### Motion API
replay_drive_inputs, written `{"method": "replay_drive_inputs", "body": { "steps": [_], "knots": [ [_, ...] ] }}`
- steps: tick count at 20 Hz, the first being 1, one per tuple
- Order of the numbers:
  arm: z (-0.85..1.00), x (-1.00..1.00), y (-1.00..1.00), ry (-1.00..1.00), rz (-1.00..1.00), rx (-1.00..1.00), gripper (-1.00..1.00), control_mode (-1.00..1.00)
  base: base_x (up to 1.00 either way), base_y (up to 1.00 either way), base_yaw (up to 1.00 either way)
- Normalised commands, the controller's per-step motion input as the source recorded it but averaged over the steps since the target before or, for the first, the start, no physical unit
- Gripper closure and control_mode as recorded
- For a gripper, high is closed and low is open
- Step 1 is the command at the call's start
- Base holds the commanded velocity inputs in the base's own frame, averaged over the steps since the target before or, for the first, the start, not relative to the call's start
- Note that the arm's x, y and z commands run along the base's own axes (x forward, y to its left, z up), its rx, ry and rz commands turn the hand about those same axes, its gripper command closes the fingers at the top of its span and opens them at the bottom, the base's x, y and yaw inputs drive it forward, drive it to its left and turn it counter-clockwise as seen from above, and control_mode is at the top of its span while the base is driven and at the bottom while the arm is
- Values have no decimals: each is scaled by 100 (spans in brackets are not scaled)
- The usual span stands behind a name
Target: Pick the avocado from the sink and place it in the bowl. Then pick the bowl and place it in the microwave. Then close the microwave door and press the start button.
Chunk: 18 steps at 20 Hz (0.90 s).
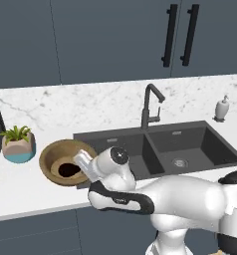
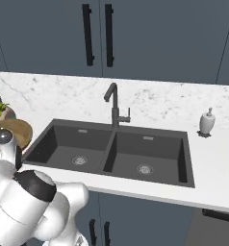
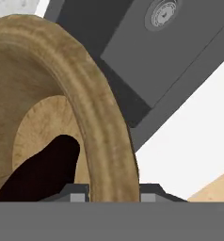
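a white marbled counter [image 1: 26, 184] runs under dark blue cabinets [image 1: 115, 35], with the dark double sink [image 1: 160, 144] set into it and a potted plant [image 1: 17, 144] at far left. the wooden bowl [image 1: 58, 157] — thick-walled, grainy — sits just left of the sink. the near-black avocado [image 3: 38, 172] lies inside on the bowl's floor, long axis slanting across it. the gripper [image 3: 111, 190] straddles the bowl's rim, clamped on it.

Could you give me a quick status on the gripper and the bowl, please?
Gripper shut on bowl wall, one finger each side. Avocado lying in bowl. Bowl beside sink; nothing in the way.
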Motion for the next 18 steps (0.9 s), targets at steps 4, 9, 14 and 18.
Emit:
{"method": "replay_drive_inputs", "body": {
  "steps": [4,9,14,18],
  "knots": [
    [96,-32,-42,8,-28,0,100,-100,0,0,0],
    [65,-23,-80,23,-23,-5,100,-100,0,0,0],
    [75,-34,-100,20,-16,-1,100,-100,0,0,0],
    [92,-66,-95,22,-19,0,100,-100,0,0,0]
  ]
}}
